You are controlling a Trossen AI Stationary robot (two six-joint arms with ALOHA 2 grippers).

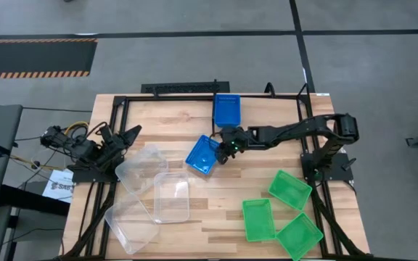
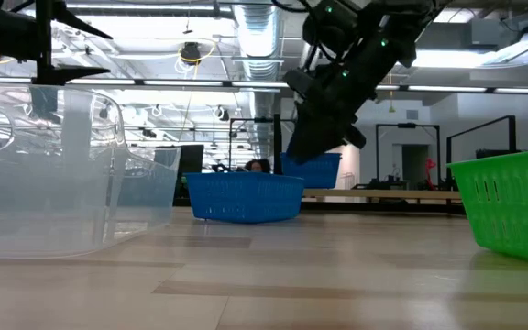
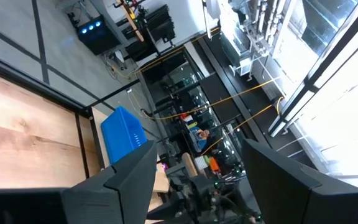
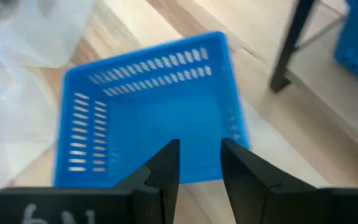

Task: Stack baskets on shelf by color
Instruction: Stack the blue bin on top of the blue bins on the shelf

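Two blue baskets show on the bench from above: one (image 1: 228, 109) sits square at the middle of the far edge, on the light-wood shelf (image 1: 173, 116) framed by black rails, and the other (image 1: 202, 154) lies turned at an angle just in front of that shelf, near the bench's middle. The angled one is a shallow open bin with rows of slots in its walls, and it stands flat on the planks in the low view. Three green baskets (image 1: 290, 189) cluster loosely toward the near right corner, each turned a different way. Three clear baskets (image 1: 171, 197) crowd the near left part, overlapping one another.

The right gripper (image 1: 227, 149) reaches in from the right edge and hangs above the right rim of the angled blue basket (image 4: 148, 118). Its fingers (image 4: 164, 168) stand a narrow gap apart over that rim; whether they touch it I cannot tell, and nothing is held between them.

The left gripper (image 1: 125, 139) waits at the left edge, beside the clear baskets, its fingers (image 3: 120, 180) spread wide and holding nothing.
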